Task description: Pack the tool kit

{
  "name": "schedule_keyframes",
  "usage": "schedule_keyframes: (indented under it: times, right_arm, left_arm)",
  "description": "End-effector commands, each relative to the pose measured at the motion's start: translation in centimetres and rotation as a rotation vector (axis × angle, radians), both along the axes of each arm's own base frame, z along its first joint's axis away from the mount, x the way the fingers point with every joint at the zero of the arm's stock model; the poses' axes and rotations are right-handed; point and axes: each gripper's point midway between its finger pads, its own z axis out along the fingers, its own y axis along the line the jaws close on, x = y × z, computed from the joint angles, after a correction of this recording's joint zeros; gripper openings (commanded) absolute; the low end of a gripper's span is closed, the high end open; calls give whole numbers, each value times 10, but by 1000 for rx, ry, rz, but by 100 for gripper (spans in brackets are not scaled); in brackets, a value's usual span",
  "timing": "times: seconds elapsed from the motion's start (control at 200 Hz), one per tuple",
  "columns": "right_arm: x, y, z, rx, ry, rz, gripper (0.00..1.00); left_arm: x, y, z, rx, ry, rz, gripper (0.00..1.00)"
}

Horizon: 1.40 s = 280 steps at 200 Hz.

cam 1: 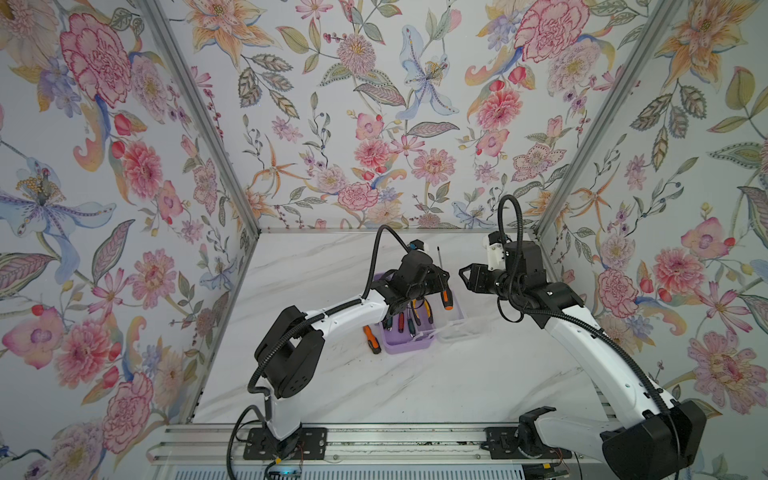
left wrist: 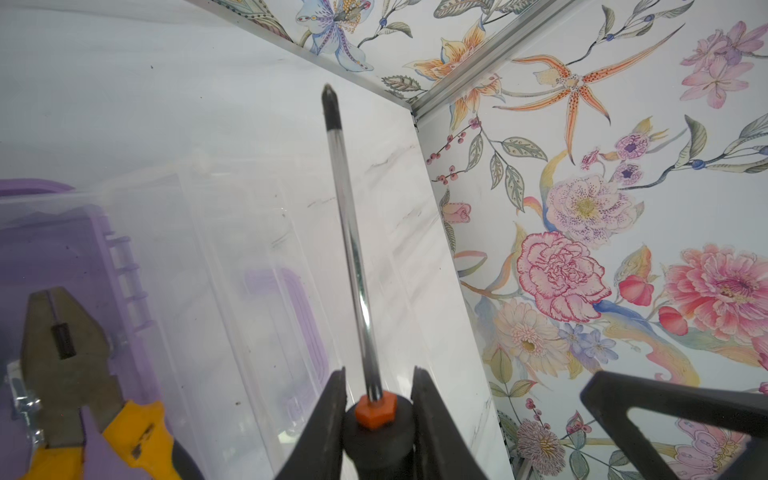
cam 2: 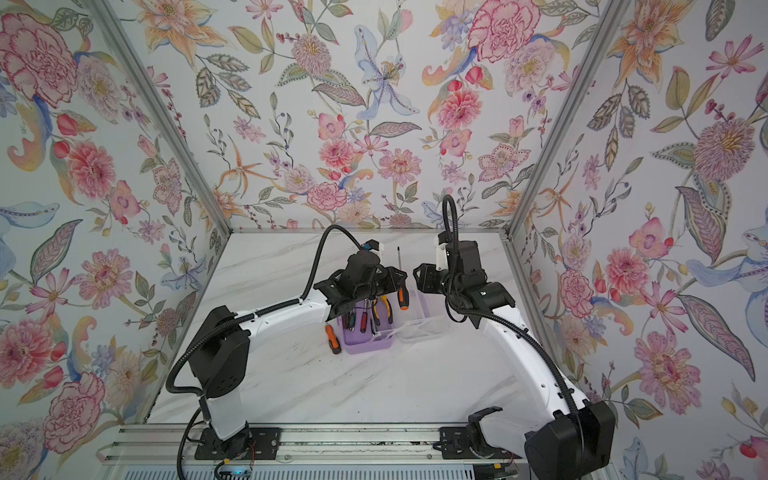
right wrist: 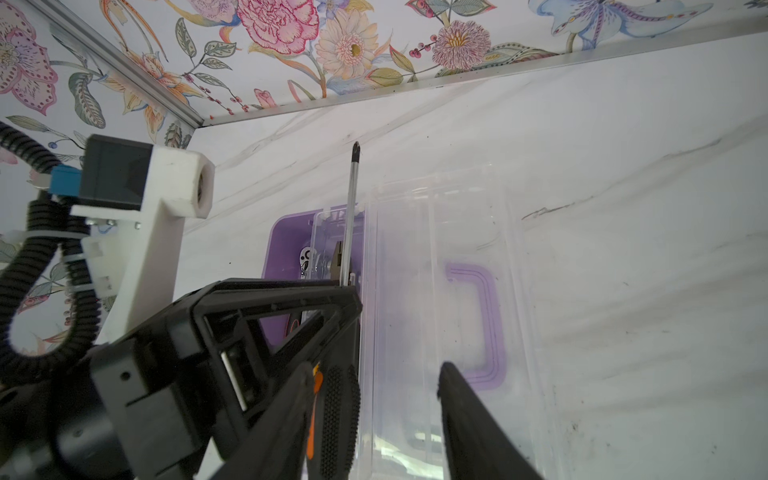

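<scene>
At the centre of the marble table (cam 1: 374, 395), the lilac box (cam 1: 409, 341) sits, clear lid (cam 1: 453, 326) flat alongside, pliers (left wrist: 70, 353) inside. Above it, the left gripper (left wrist: 379, 374) clamps a screwdriver (left wrist: 353, 249) by its handle. The right gripper (right wrist: 376, 370) stands part-open and empty.

No legible text, brand, number or sign — none anywhere

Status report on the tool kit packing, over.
Left gripper shut on long screwdriver, above open lilac box. Right gripper open, empty, near clear lid. Second screwdriver loose on table beside box. Nothing blocking.
</scene>
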Motion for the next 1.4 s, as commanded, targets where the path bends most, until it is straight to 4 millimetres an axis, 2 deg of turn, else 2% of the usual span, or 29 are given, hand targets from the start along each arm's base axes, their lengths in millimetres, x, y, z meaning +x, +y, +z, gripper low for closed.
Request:
schedule_keyframes:
  times: [0.0, 0.24, 0.57, 0.631, 0.741, 0.861, 1.026, 1.116, 1.246, 1.311, 1.351, 1.366, 1.396]
  right_arm:
    - [-6, -2, 4, 24, -13, 7, 50]
    - [-8, -6, 3, 30, -20, 2, 51]
    - [-12, -12, 4, 30, -35, -9, 51]
    - [-13, -13, 4, 28, -37, -13, 52]
    - [-15, -13, 4, 29, -38, -14, 54]
    - [-16, -13, 3, 33, -34, -11, 57]
    - [-15, -9, 4, 41, -28, -1, 60]
    - [-14, -8, 8, 46, -36, 0, 60]
    - [-13, 11, 17, 36, -36, 49, 58]
    - [-14, 27, 18, -5, -31, 76, 58]
    - [-15, 39, 17, -41, -23, 91, 58]
    - [-16, 44, 16, -56, -22, 99, 58]
    - [-16, 53, 14, -85, -21, 109, 58]
  left_arm:
    - [1, -16, 12, -52, -2, -3, 0]
    - [-6, -25, -12, -5, 29, 5, 0]
    - [-5, -15, -45, 87, 83, 53, 0]
    - [-4, -14, -49, 99, 89, 58, 12]
    - [-3, -13, -49, 113, 82, 60, 25]
    - [-2, -12, -43, 114, 63, 64, 31]
    - [-1, -5, -22, 110, 1, 75, 48]
    - [-1, 2, -10, 105, -24, 79, 48]
    - [-11, 31, 21, 114, -121, 106, 46]
    - [-22, 57, 28, 117, -166, 146, 45]
    - [-31, 77, 25, 117, -179, 180, 45]
    - [-36, 86, 33, 96, -193, 194, 45]
    - [-44, 101, 32, 83, -199, 220, 45]
